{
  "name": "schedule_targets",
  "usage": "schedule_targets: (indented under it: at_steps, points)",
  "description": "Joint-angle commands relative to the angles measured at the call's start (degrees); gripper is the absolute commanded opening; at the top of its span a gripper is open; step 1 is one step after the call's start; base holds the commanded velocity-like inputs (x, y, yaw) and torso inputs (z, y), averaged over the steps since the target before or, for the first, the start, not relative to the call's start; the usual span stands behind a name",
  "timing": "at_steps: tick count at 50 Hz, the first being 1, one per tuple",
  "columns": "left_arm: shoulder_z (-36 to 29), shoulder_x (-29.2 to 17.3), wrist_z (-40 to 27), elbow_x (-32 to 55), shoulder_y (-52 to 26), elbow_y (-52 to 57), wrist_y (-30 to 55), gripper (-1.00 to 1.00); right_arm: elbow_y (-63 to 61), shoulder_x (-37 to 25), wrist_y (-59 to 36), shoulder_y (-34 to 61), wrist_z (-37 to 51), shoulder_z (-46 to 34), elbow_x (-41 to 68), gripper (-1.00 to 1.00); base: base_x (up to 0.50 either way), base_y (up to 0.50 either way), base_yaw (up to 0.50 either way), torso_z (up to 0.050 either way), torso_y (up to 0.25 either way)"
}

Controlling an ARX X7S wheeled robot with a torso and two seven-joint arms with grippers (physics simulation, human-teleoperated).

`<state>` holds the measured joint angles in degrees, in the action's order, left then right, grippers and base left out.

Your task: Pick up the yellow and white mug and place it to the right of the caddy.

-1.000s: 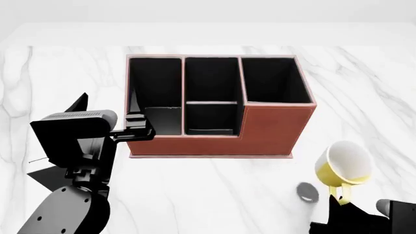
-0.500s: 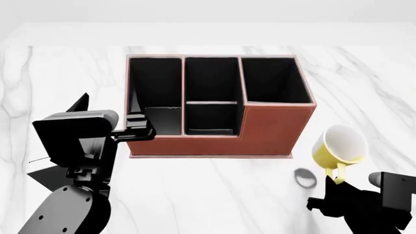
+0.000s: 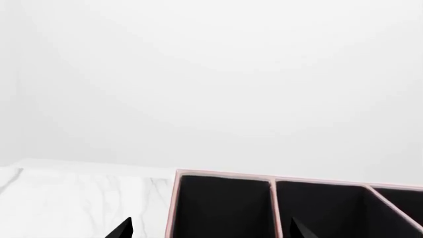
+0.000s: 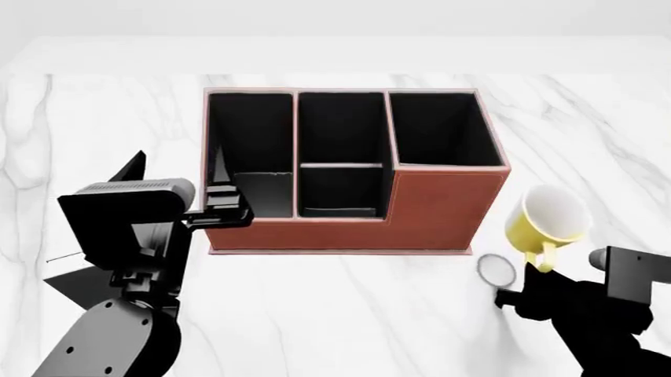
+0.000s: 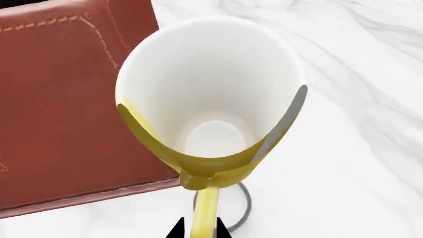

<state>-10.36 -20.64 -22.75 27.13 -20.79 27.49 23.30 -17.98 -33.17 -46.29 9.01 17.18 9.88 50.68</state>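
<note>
Mug (image 4: 548,220), yellow and white: pinched by its handle in my right gripper (image 5: 198,229), carried tilted above the marble table (image 4: 346,314), just right of the caddy (image 4: 430,208). Left gripper (image 4: 215,206): beside the caddy's front left corner; finger state cannot be told. Risk: a thin handle hold may let the mug swing or slip, clipping the caddy wall when lowered. Change: mug now nearer the caddy than a second ago.

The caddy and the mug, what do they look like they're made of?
The caddy looks like reddish-brown leather or leatherette: matte, with a stitched seam along its edge in the right wrist view, and black lining inside. The mug looks like glazed ceramic: smooth yellow outside, white inside. Both are simulator renders, so this is a guess.
</note>
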Motion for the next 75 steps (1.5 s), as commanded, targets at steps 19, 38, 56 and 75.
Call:
schedule_targets:
  at_steps: [19, 38, 56, 75]
  points:
    - [-0.42, -0.29, -0.62, -0.10, -0.16, 0.23, -0.38, 1.00, 13.98, 0.90, 0.41, 13.86, -2.86, -5.49, -4.57, -1.00, 0.00, 0.00, 0.00, 0.000, 0.001]
    - [-0.45, -0.48, -0.93, 0.29, -0.37, 0.20, -0.36, 1.00, 22.44, 2.37, 0.50, 21.22, -4.45, -9.96, -7.54, -1.00, 0.00, 0.00, 0.00, 0.001, 0.001]
    - [-1.00, -0.50, -0.75, -0.06, -0.43, -0.84, -1.12, 1.00, 32.31, 4.12, 3.43, 26.71, -6.90, -12.28, -10.45, -1.00, 0.00, 0.00, 0.00, 0.000, 0.001]
    - [-1.52, -0.67, -1.03, -0.32, -0.39, -1.04, -1.31, 1.00, 41.98, 5.77, 5.30, 33.65, -9.55, -16.42, -14.18, -1.00, 0.00, 0.00, 0.00, 0.000, 0.001]
